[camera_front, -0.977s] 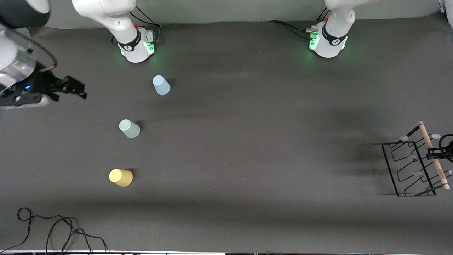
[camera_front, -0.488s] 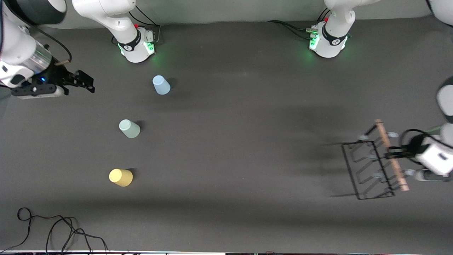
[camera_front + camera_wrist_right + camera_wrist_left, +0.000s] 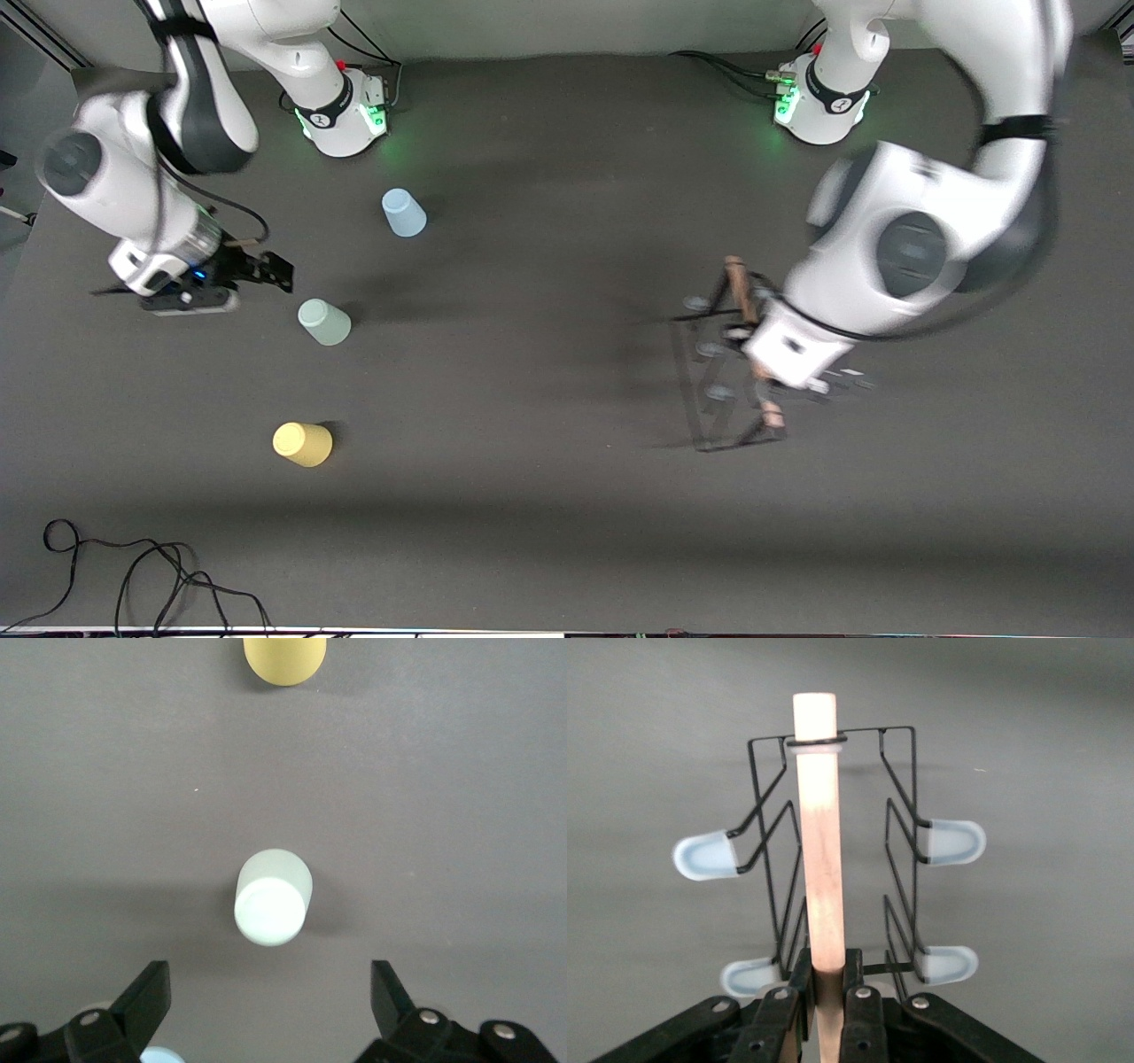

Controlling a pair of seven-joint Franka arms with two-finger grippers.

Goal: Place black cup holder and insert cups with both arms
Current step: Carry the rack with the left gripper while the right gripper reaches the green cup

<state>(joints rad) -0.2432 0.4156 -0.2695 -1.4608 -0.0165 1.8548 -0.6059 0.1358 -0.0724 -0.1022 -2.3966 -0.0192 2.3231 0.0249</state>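
Yellow, green and blue, the three cups stand mouth-down and apart on the dark table toward the right arm's end: yellow cup point(image 3: 302, 444) nearest the front camera, green cup point(image 3: 324, 322) farther, blue cup point(image 3: 403, 213) farthest, none on a peg. The right gripper point(image 3: 266, 271) hangs beside the green cup, jaws spread wide and empty. The left gripper point(image 3: 827, 992) is clamped on the wooden rod point(image 3: 819, 842) of the rack point(image 3: 722, 372), carried over the table's middle. Black wire frame, bluish peg tips point(image 3: 704, 856), all bare. No readable writing.
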